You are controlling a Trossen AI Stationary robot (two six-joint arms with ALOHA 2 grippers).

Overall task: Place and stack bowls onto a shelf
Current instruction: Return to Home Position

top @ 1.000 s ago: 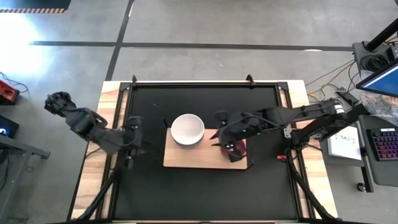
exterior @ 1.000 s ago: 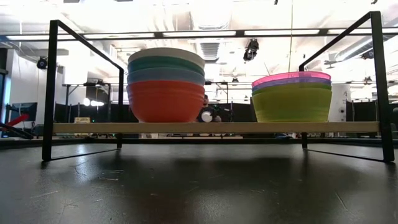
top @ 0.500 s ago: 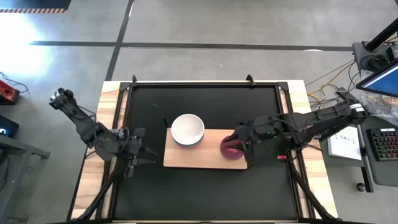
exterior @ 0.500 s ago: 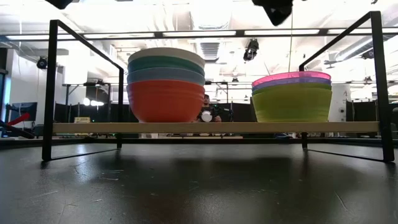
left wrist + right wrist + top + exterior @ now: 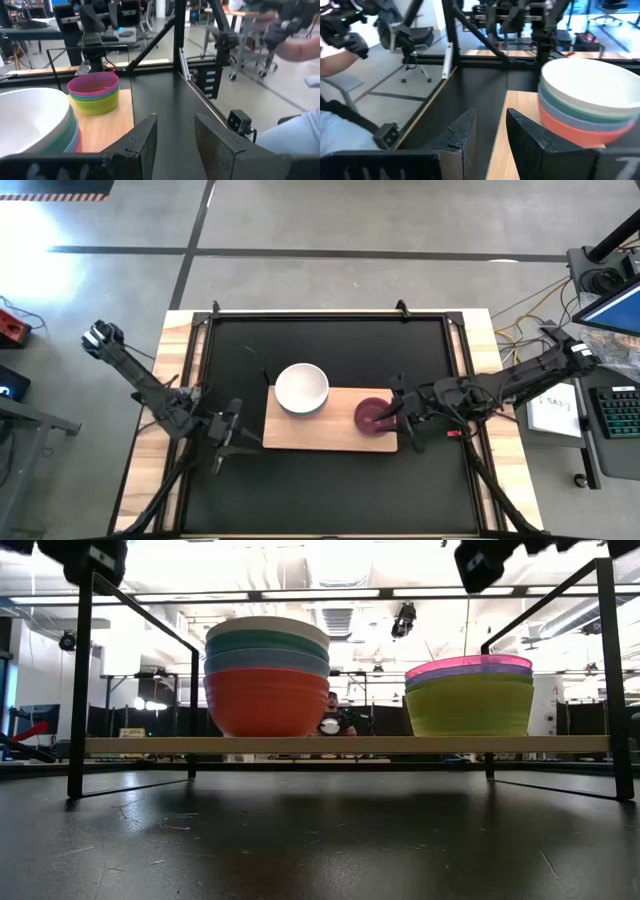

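Note:
Two stacks of bowls stand on the light-wood shelf board [image 5: 330,435] [image 5: 350,745]. The larger stack [image 5: 301,388] [image 5: 267,680] [image 5: 592,100] runs red, grey-blue, teal, with white on top. The small stack [image 5: 373,417] [image 5: 470,695] [image 5: 94,92] has yellow-green below and magenta on top. My left gripper [image 5: 232,442] [image 5: 175,142] is open, off the board's left end, touching nothing. My right gripper [image 5: 400,420] [image 5: 492,135] is open at the board's right end, beside the small stack and clear of it.
The board sits raised on a black metal frame [image 5: 82,680] whose posts stand at its ends, on the black tabletop [image 5: 330,490]. Both grippers reach the low view's top edge [image 5: 85,555] [image 5: 480,560]. People show beyond the table [image 5: 300,35] [image 5: 335,35].
My right gripper has drawn back from over the small stack toward the table's right edge, uncovering the magenta top bowl. My left gripper has moved toward the near edge and a little toward the board. Both stacks have stayed put.

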